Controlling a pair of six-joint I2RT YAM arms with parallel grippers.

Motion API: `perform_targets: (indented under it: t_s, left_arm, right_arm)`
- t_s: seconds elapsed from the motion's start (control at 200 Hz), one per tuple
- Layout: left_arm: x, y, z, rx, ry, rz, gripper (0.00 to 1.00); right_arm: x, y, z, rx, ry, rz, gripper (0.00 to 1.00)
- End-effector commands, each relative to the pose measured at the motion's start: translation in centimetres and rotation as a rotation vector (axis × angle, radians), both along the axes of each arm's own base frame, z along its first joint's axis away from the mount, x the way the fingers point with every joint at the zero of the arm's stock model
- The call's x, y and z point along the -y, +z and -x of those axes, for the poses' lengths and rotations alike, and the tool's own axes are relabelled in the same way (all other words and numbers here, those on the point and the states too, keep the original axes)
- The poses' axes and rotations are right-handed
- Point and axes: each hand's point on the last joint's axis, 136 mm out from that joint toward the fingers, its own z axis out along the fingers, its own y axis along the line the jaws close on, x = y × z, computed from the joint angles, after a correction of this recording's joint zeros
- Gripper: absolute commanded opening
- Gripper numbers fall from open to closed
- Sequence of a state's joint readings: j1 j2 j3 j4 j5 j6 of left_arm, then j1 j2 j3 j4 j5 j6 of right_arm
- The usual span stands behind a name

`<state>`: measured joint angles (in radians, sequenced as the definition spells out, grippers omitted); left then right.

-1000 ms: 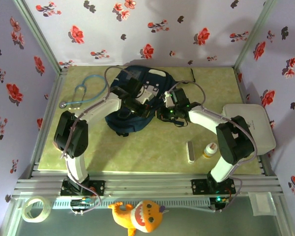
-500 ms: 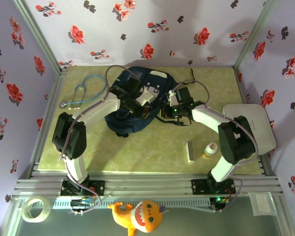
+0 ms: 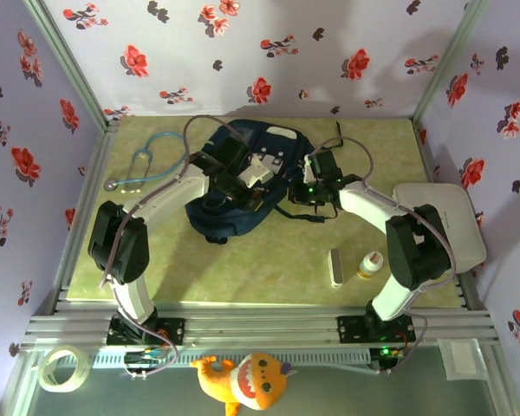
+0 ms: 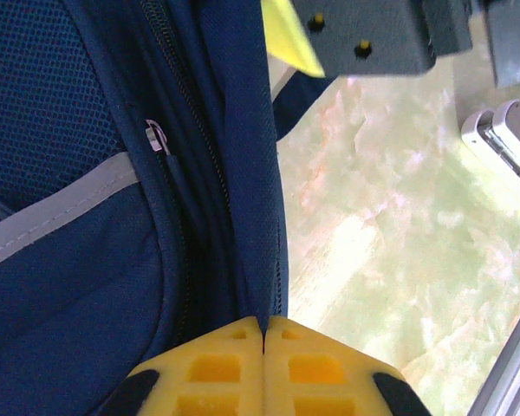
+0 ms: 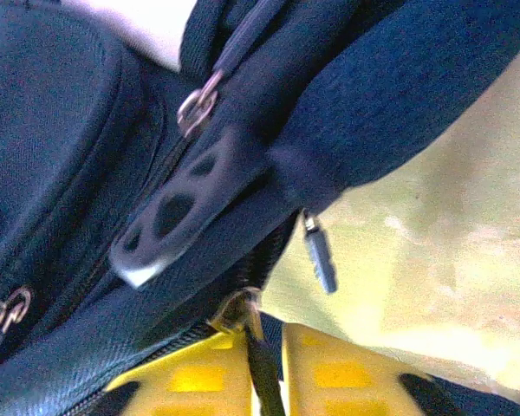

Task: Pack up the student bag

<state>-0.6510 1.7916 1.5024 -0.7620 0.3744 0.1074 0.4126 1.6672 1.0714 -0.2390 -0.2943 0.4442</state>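
Note:
The student bag (image 3: 215,217), dark navy with white trims, lies at the back middle of the table. My left gripper (image 3: 243,184) is on top of the bag, and in the left wrist view its yellow pads (image 4: 263,328) are shut on a folded edge of the bag's fabric (image 4: 243,173) beside a zip track. My right gripper (image 3: 307,192) is at the bag's right side. Its pads (image 5: 264,351) are slightly apart around a black zipper pull (image 5: 262,368) hanging from a brass slider (image 5: 234,310). A loose grey metal pull (image 5: 319,256) dangles nearby.
A blue stethoscope (image 3: 147,165) lies at the back left. A white rounded case (image 3: 446,221) sits at the right edge. A small white bar (image 3: 335,266) and a yellow bottle (image 3: 371,264) stand in front of the right arm. A tape roll (image 3: 61,368) and plush toy (image 3: 243,377) lie below the rail.
My right gripper has moved a little toward the far side along the bag's right edge, with the zipper pull between its pads. The left gripper has shifted slightly with the fabric.

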Motion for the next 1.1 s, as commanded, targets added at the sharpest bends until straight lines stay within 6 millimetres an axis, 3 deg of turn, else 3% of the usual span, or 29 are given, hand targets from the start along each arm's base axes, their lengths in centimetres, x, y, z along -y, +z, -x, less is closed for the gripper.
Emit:
perform_targets:
  t_s: [0.0, 0.095, 0.21, 0.32, 0.43, 0.6, 0.94, 1.095]
  left_arm:
    - [-1.7, 1.2, 2.1, -0.071, 0.034, -0.025, 0.13]
    - [-1.2, 2.4, 1.5, -0.056, 0.062, 0.008, 0.29]
    - [-1.6, 3.5, 0.5, -0.001, 0.098, -0.011, 0.46]
    - [-2.8, 3.2, -1.0, 0.093, 0.131, -0.082, 0.55]
    - [-3.6, 2.4, -1.9, 0.163, 0.124, -0.179, 0.59]
    - [-2.5, 0.3, -1.7, 0.193, 0.031, -0.283, 0.62]
    - [-0.5, -4.5, -1.7, 0.153, -0.057, -0.46, 0.62]
    - [-1.3, -5.9, -3.1, 0.204, -0.032, -0.59, 0.63]
  right_arm:
    - [2.5, 2.5, -1.5, 0.082, -0.081, -0.017, 0.28]
    - [2.6, 3.3, -0.3, 0.099, -0.066, -0.043, 0.42]
    - [4.1, 3.5, 0.8, 0.1, -0.119, -0.004, 0.51]
    - [5.5, 3.7, 1.5, 0.102, -0.171, 0.037, 0.62]
    - [6.5, 3.9, 1.8, 0.108, -0.224, 0.054, 0.68]
    - [6.9, 4.1, 2.0, 0.114, -0.263, 0.038, 0.74]
    - [6.9, 3.9, 2.1, 0.101, -0.291, 0.017, 0.75]
    - [6.9, 3.8, 2.2, 0.098, -0.297, 0.009, 0.75]
